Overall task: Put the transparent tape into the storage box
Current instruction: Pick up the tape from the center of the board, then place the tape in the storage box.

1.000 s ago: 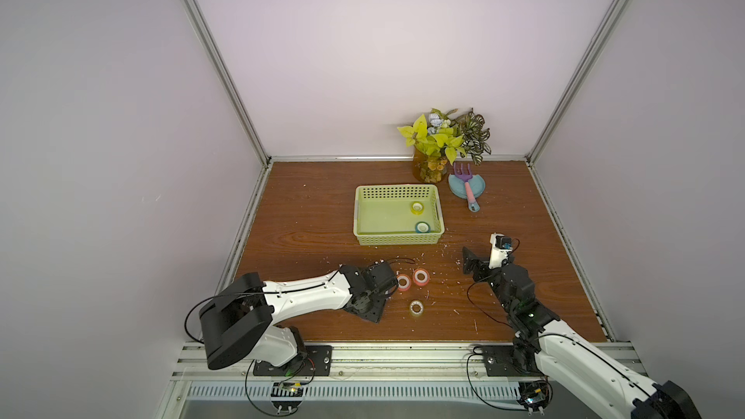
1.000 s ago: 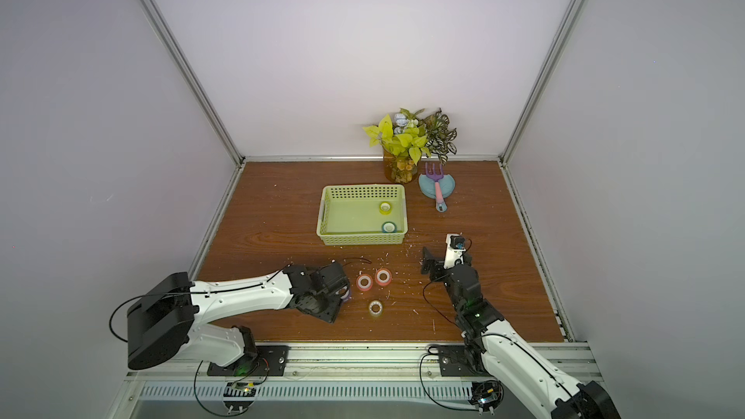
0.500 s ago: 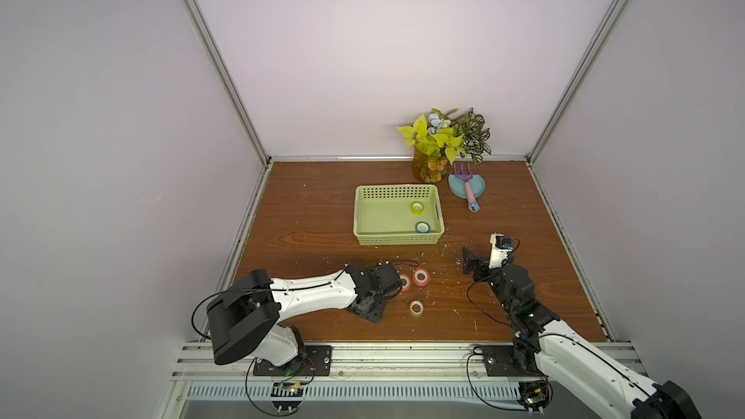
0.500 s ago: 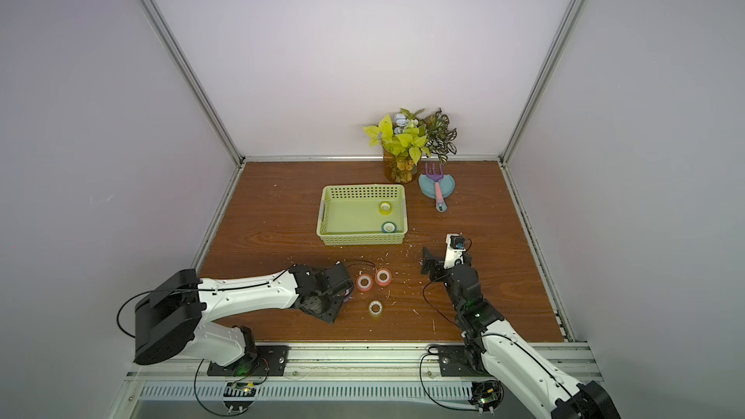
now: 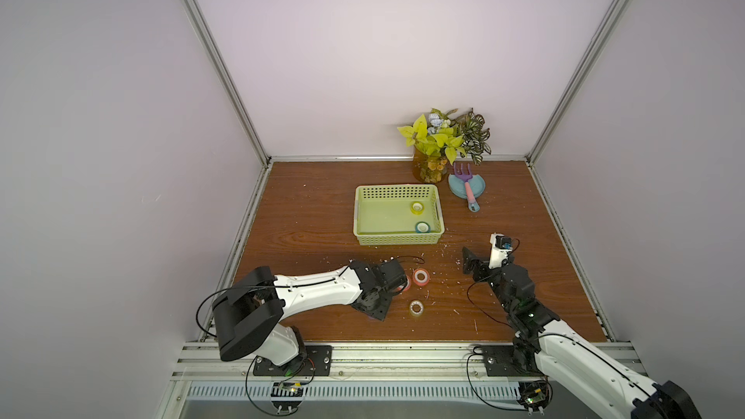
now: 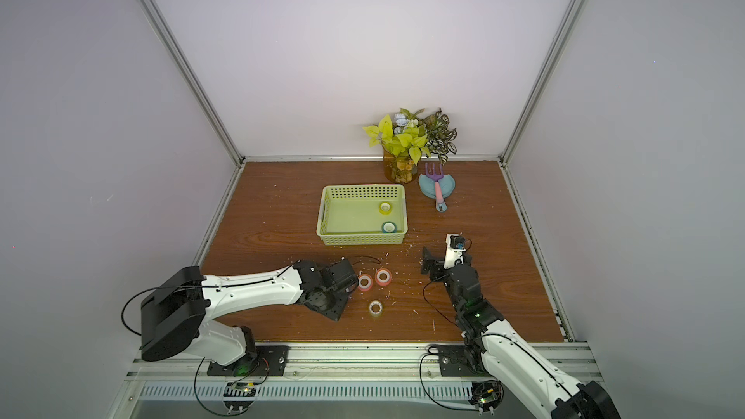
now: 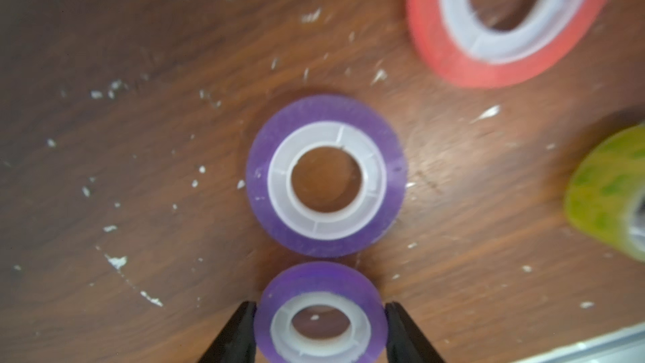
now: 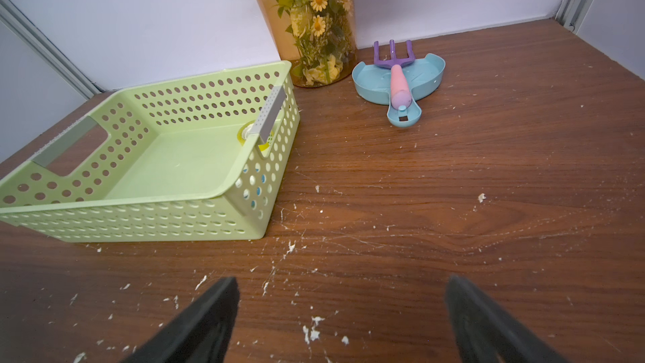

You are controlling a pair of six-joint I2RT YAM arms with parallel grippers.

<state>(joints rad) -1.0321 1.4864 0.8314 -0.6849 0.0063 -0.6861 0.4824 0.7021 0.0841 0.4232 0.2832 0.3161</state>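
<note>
bare tabletop (image 5: 322, 251) before storage box (image 5: 397, 239), second purple roll (image 7: 326, 109) beside jaws

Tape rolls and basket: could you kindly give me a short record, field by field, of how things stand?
basket: holds a yellow roll and a blue roll
left gripper: jaws against both sides of a purple roll
second purple roll: flat on the table, close ahead of the gripped one
orange-red rolls: side by side on the table
colourless roll: on the table, apart, nearest the front edge
right gripper: open, empty, over the table
</note>
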